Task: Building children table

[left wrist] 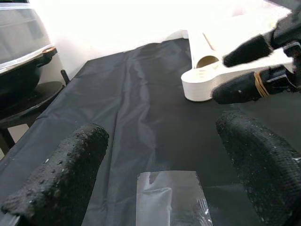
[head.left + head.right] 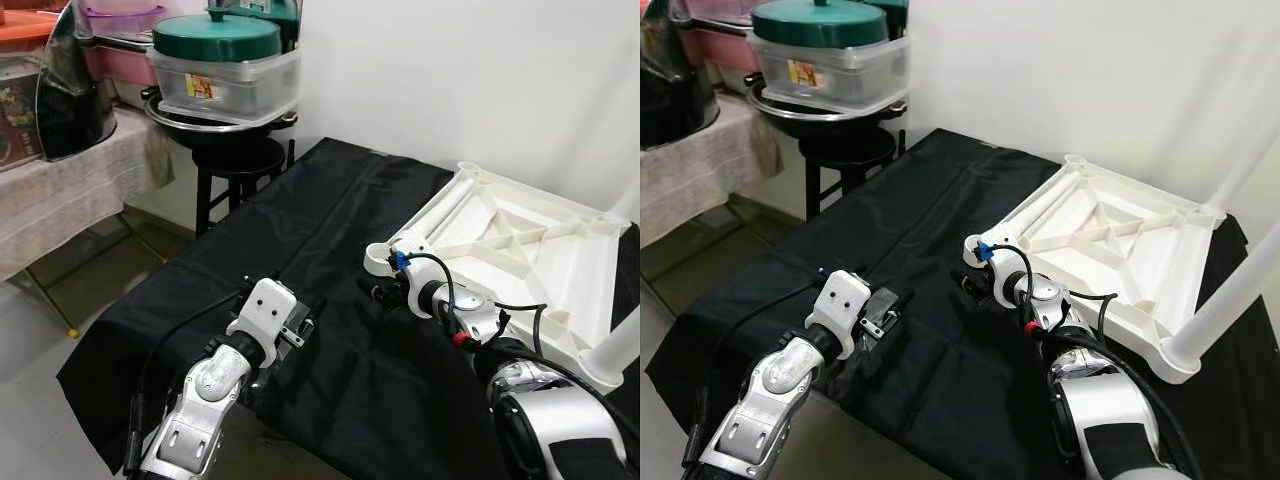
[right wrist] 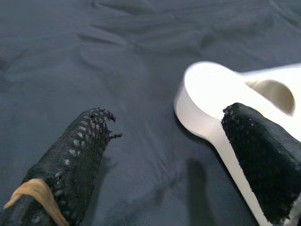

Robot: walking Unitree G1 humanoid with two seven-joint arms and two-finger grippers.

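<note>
A white plastic tabletop (image 2: 560, 300) lies upside down on the black cloth (image 2: 300, 230), with one white leg (image 2: 1230, 295) standing up from its near right corner. My right gripper (image 2: 376, 290) is open at the tabletop's near left corner socket (image 3: 211, 94); one finger (image 3: 258, 155) rests over the socket's edge, the other (image 3: 80, 155) is over bare cloth. My left gripper (image 2: 300, 325) is open and low over the cloth, a short way left of that corner. A small clear plastic bag (image 1: 169, 197) lies between its fingers (image 1: 66, 179).
A black stool (image 2: 235, 165) behind the table carries a pan and a clear container with a green lid (image 2: 225, 70). A side table with a grey cloth (image 2: 60, 190) stands at left. The white wall is behind, and the cloth's front edge (image 2: 110, 410) is close.
</note>
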